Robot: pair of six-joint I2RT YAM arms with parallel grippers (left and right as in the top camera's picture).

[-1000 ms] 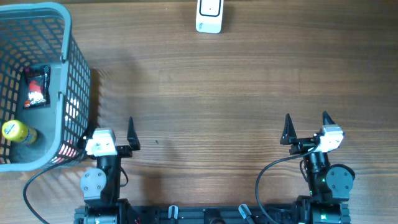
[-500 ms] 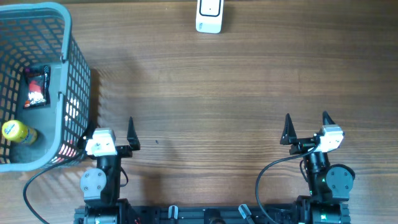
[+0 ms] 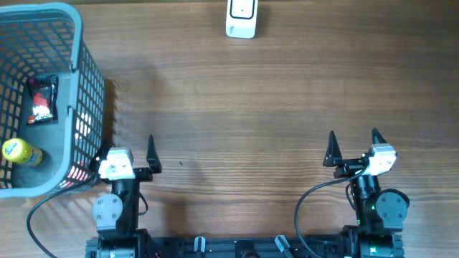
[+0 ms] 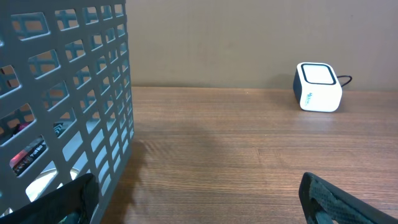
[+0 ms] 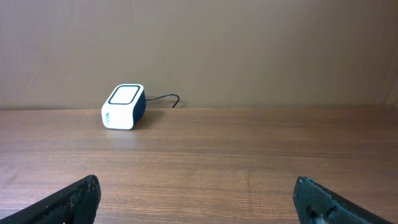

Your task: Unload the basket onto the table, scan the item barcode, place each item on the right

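Held high at the near edge of the table, both arms are empty-handed: the left gripper and the right gripper each have their jaws spread wide with nothing between them. Overhead view is the only one that looks into the grey basket at the far left corner, where a black packet lies against the inner wall and a yellow bottle lies nearer the robot, the two apart. The white scanner stands at the far edge, about the middle, well apart from basket and both grippers, partly cut by the frame top. Left wrist view shows the basket's lattice wall close on its left, just beside that gripper, bits of the contents visible through the holes but too broken up to name, and the scanner far off to the right. Right wrist view shows no basket, only bare wood and the scanner to the left, its window facing up. A thin dark cable behind the scanner shows only in the wrist views.
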